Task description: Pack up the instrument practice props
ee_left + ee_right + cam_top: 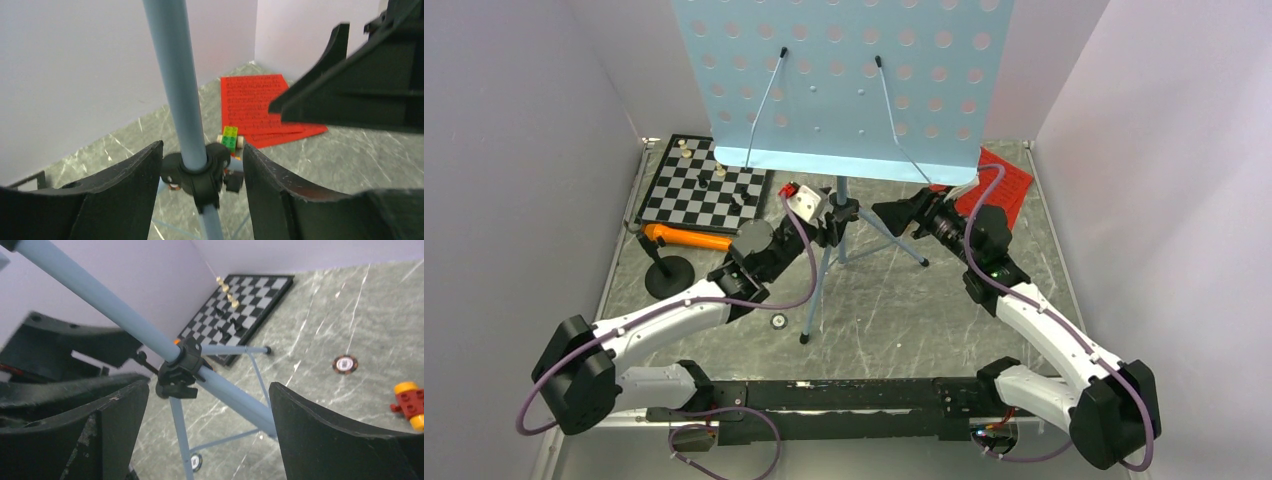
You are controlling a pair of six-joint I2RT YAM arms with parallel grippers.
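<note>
Top view: light-blue music stand (844,80) upright at centre-top of the worktop (874,310); red sheet-music pages (1012,185) upper right, orange microphone (686,237) lying at left. Left wrist view: left tool (202,150) spread, straddling the stand's black collar (195,177). Right wrist view: right tool (208,386) spread wide, short of the pole (100,300).

Music stand (842,90) mid-table (874,300), tripod feet on table. Chessboard (704,185) back-left corner. Microphone (689,237) on own stand just in front of it. Sheet pages (1009,185) flat, back-right. Toy car (230,137) between stand pole and pages. Left gripper (832,215) at pole collar from left, right gripper (892,215) from right, pole between left fingers, right fingers short of it.
</note>
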